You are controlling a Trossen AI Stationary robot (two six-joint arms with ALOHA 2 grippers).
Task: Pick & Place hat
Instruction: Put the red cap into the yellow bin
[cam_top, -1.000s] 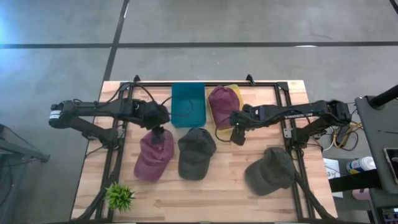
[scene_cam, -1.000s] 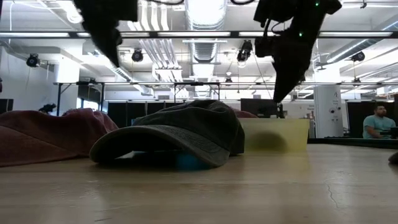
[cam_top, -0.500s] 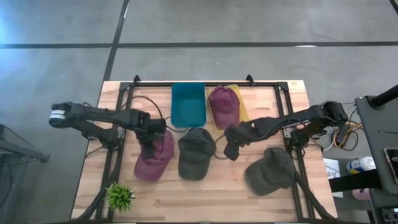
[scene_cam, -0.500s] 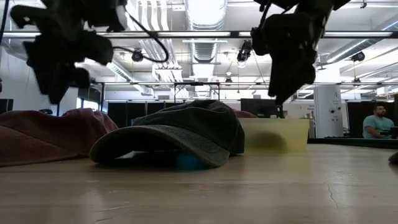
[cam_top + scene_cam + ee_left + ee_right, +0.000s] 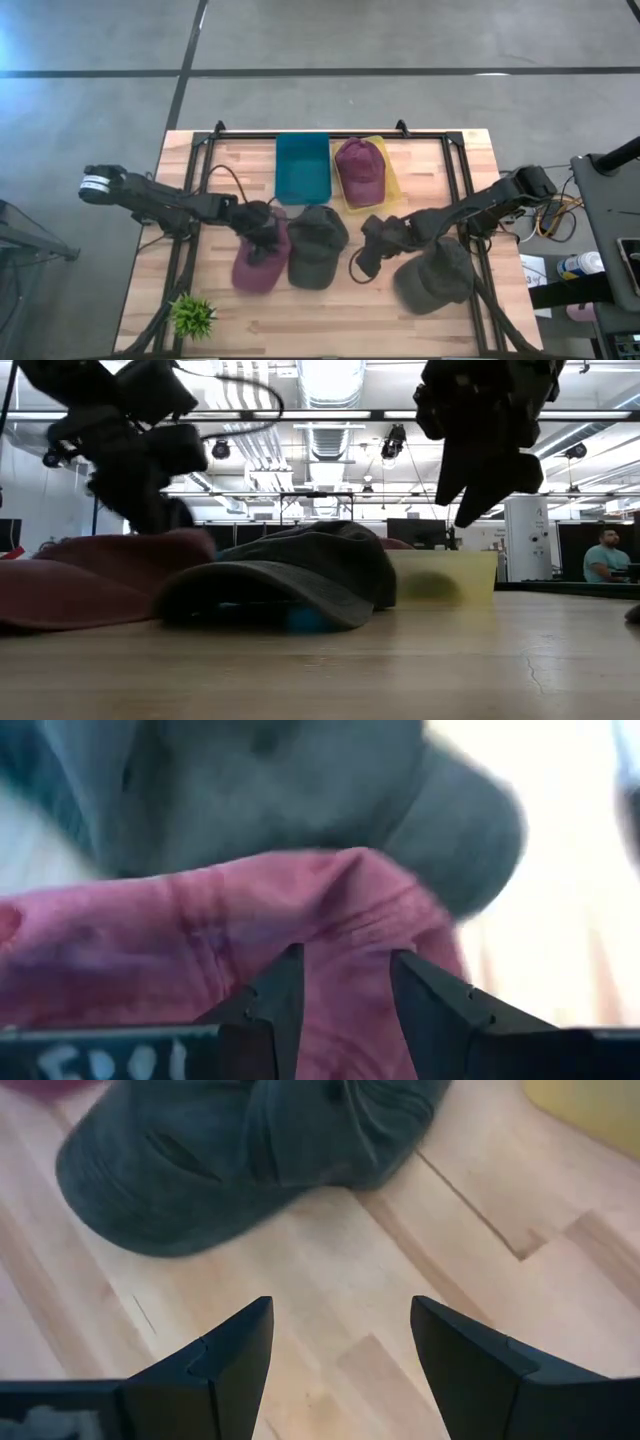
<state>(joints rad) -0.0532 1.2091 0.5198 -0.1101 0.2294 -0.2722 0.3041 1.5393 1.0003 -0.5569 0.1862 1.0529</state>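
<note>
From my remote station I note a grey concrete floor (image 5: 400, 40) crossed by dark seam lines, surrounding the light wooden counter (image 5: 330, 310). A small green potted plant (image 5: 192, 316) sits at the counter's near left corner. Looking level across the room, I see an open industrial ceiling with bright strip lights (image 5: 330, 378) and exposed ducting (image 5: 235, 440). A white pillar (image 5: 520, 530) stands to the right. A seated person (image 5: 605, 555) is visible at the far right, by dark screens.

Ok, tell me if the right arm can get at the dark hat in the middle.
Probably yes: the right gripper hangs open over bare table beside the dark hat, nothing between them.
</note>
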